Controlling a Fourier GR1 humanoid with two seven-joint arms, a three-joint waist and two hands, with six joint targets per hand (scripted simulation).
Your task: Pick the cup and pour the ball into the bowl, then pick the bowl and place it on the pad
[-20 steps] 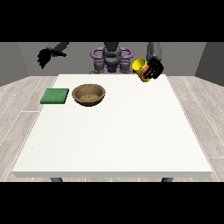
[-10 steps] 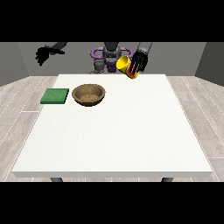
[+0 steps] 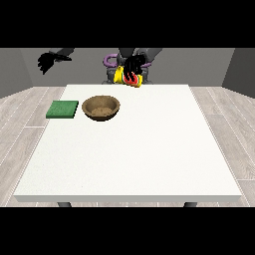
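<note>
Counter [image 3: 149, 149]: white; carries bowl and pad.
Pad [image 3: 63, 109]: green, just beside bowl, awaiting it.
Bowl [image 3: 101, 107]: wooden, upright to receive ball.
Cup [image 3: 130, 78]: yellow, raised, tilted, short of bowl.
Hand at the view's right [image 3: 132, 66]: wrapped round cup.
Hand at the view's left [image 3: 48, 61]: raised clear, fingers relaxed, holding nothing.
Ball: cannot tell.

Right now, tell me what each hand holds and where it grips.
The hand at the view's right grips the yellow cup around its side. The other hand holds nothing.
</note>
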